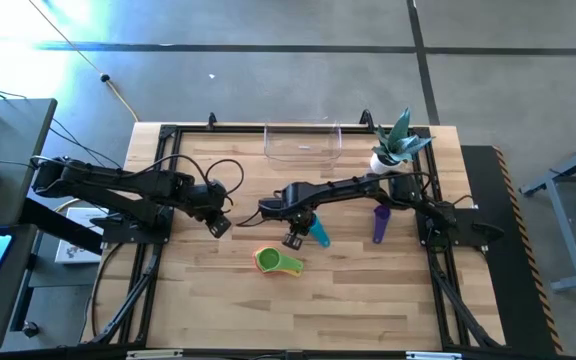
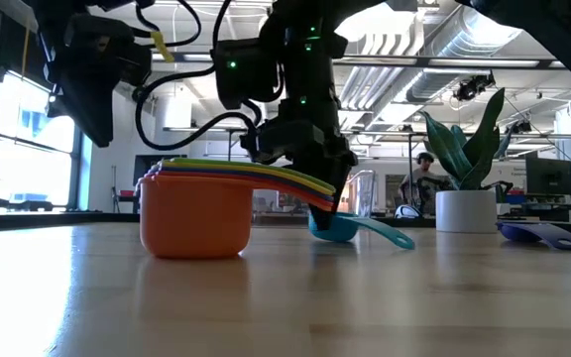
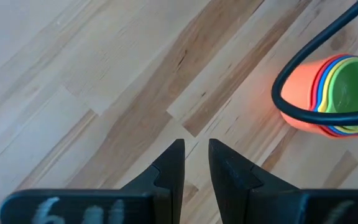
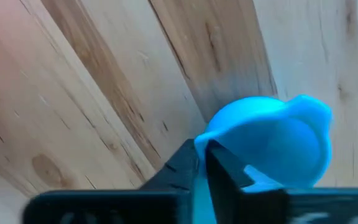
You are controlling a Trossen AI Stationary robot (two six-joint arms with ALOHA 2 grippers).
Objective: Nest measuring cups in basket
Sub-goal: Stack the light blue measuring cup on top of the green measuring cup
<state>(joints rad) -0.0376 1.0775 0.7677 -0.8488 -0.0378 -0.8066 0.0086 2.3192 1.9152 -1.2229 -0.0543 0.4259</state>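
A teal measuring cup [image 1: 319, 236] lies on the table near the middle, with its handle [image 2: 390, 236] toward the right. My right gripper [image 1: 294, 240] is shut on it. A stack of nested cups [image 1: 277, 262], orange outside and green innermost, stands just nearer. It also shows in the left wrist view [image 3: 334, 93]. A purple cup [image 1: 380, 222] lies alone to the right. The clear basket [image 1: 303, 143] stands at the far edge. My left gripper [image 1: 218, 226] hovers left of the stack. Its fingers stand a narrow gap apart and hold nothing [image 3: 196, 158]. My right gripper pinches the teal cup's bowl rim [image 4: 201, 144] between its two fingers. The fingers come from above, pointing down. In the low view the bowl [image 2: 337, 228] sits at table level and the handle reaches out to the right.
A white plant pot [image 1: 387, 158] with a green plant stands at the far right, beside the basket. A black cable [image 3: 303, 93] of the left arm hangs in front of the stack in the left wrist view. Bare wood lies toward the near edge [image 1: 298, 310].
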